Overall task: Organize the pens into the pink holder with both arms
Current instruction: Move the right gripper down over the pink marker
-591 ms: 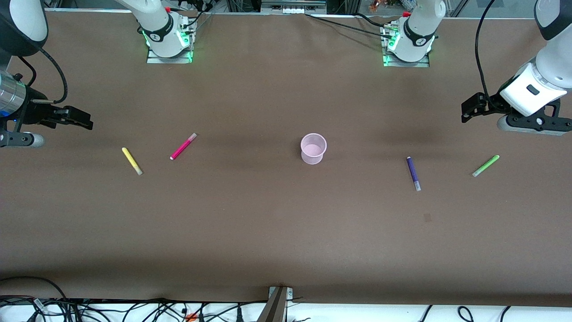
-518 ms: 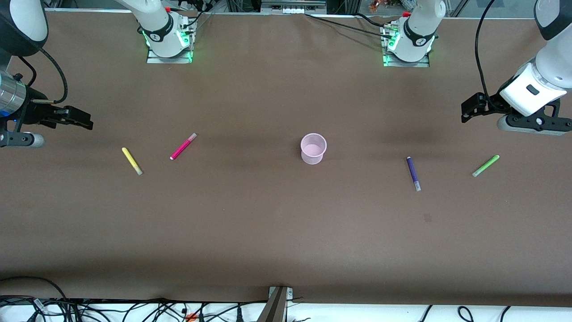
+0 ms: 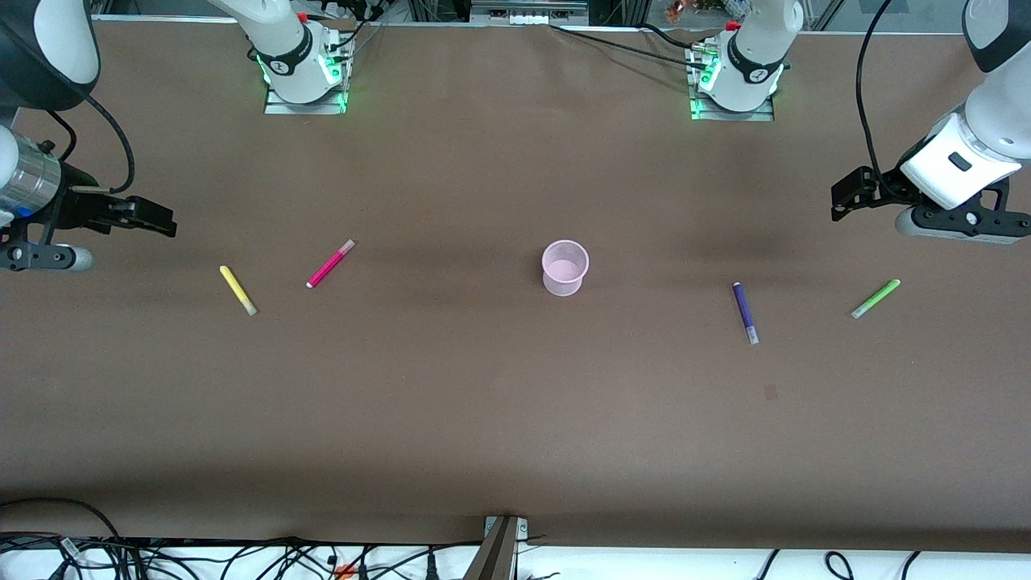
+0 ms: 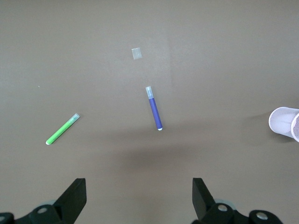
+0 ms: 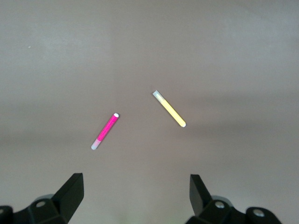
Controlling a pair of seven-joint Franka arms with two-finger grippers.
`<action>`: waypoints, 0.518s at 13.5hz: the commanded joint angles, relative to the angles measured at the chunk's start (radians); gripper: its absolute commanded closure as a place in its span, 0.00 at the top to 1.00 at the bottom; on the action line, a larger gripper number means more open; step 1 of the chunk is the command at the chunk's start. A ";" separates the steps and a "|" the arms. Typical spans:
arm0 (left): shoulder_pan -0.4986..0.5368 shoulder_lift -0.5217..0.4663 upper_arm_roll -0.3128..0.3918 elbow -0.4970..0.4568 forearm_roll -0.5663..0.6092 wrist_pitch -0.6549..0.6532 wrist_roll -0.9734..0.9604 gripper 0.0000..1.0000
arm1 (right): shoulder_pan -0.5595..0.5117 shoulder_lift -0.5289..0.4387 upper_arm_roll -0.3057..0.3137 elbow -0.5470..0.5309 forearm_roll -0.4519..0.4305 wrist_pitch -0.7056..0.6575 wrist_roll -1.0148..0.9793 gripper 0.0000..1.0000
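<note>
The pink holder (image 3: 565,267) stands upright at the table's middle; its rim shows in the left wrist view (image 4: 285,122). The purple pen (image 3: 745,312) and green pen (image 3: 875,298) lie toward the left arm's end and show in the left wrist view (image 4: 154,108) (image 4: 62,129). The magenta pen (image 3: 330,263) and yellow pen (image 3: 238,290) lie toward the right arm's end and show in the right wrist view (image 5: 105,131) (image 5: 169,108). My left gripper (image 3: 842,197) is open and empty, up over the table near the green pen. My right gripper (image 3: 165,221) is open and empty, up near the yellow pen.
The brown table (image 3: 499,419) carries a small pale square mark (image 3: 771,391), nearer the front camera than the purple pen. Both arm bases (image 3: 304,68) (image 3: 734,76) stand along the table's edge. Cables (image 3: 242,556) hang at the edge nearest the front camera.
My right gripper has shifted slightly toward the table's middle. The left arm, pens and holder have not moved.
</note>
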State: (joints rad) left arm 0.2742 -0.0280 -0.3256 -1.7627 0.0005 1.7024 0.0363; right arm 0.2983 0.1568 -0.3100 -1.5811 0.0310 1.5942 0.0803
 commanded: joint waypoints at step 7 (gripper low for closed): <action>0.000 0.002 -0.006 0.019 0.019 -0.018 0.007 1.00 | 0.126 0.176 0.014 -0.039 0.063 0.091 0.637 1.00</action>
State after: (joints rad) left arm 0.2742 -0.0281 -0.3265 -1.7611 0.0006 1.7021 0.0363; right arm 0.4039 0.3081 -0.2890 -1.5955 0.0785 1.6309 0.6494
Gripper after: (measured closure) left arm 0.000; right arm 0.000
